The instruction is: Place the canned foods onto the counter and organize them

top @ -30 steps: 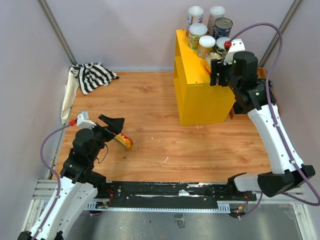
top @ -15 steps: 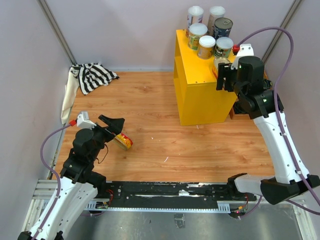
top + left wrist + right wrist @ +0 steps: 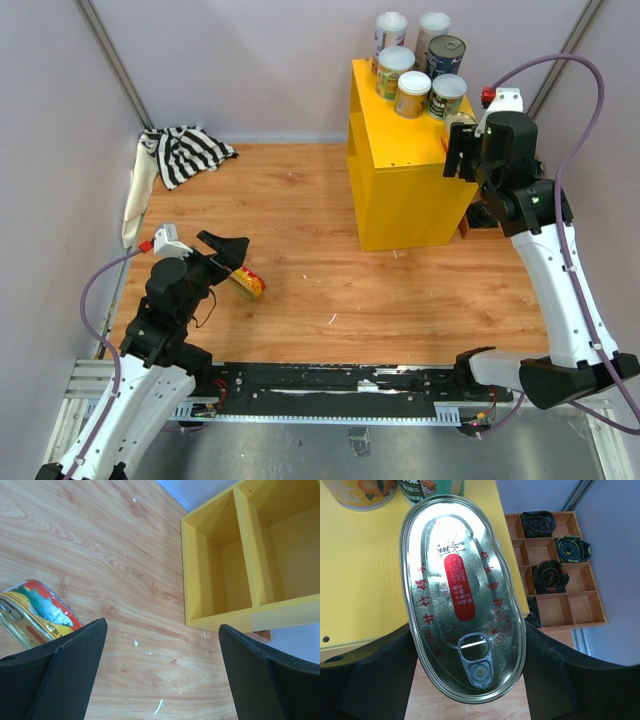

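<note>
Right gripper [image 3: 459, 150], seen from the top, hangs at the right edge of the yellow counter [image 3: 400, 195]. Six cans [image 3: 412, 62] stand at the back of the counter, so most of the job looks done. Left gripper [image 3: 228, 256] sits well apart from the counter, beside a fish can [image 3: 247, 282] lying on the table [image 3: 300, 230].

From the left wrist, that gripper is wide open and holds nothing. The fish can is just beside one finger.

From the right wrist, the fingers [image 3: 375, 675] squeeze an oval can [image 3: 462, 580] over the counter's right front corner. Two cans look left to place: this one and the fish can.
</note>
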